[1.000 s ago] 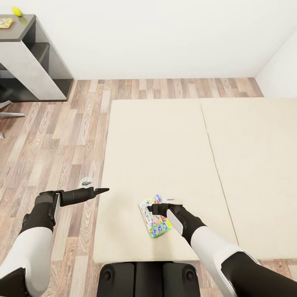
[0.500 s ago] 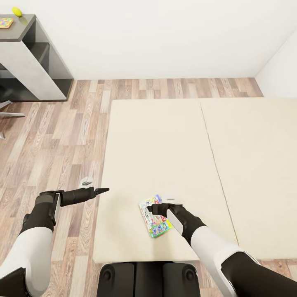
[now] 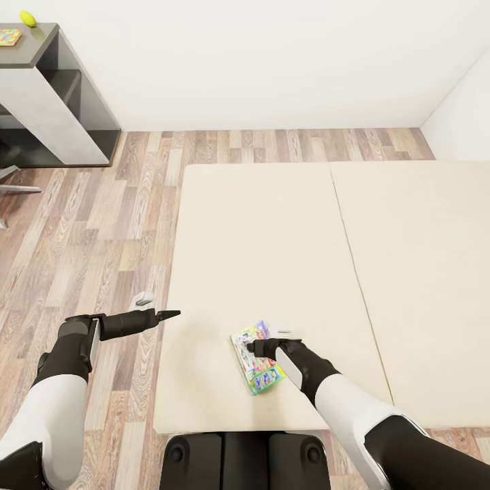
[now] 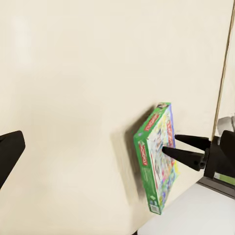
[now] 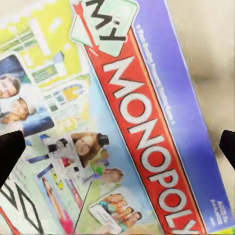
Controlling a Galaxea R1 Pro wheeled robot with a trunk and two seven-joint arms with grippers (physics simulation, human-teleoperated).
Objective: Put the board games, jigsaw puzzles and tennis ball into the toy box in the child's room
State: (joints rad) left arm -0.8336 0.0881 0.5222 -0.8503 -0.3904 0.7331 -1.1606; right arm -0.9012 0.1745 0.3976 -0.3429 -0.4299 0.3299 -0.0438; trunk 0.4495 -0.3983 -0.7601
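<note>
"MY MONOPOLY" reads in white capitals on a red diagonal band across the board game (image 5: 122,127) under my right hand (image 3: 253,348), with photo panels of people beside the band and a blue border along one side. The box lies flat on the bed (image 3: 272,238), near its front edge and closer to its left side. My right arm bends in from the lower right, and the hand points down at the box top; the left wrist view shows its two fingers (image 4: 188,149) spread apart over the lid, gripping nothing, and a green side wall on the box. My left hand (image 3: 167,314) reaches out level over the bed's left edge; whether it is open I cannot tell, though it carries nothing. Far off at the upper left, a jigsaw puzzle (image 3: 9,36) and a yellow tennis ball (image 3: 27,18) sit on the dark surface (image 3: 37,51), near its back edge.
</note>
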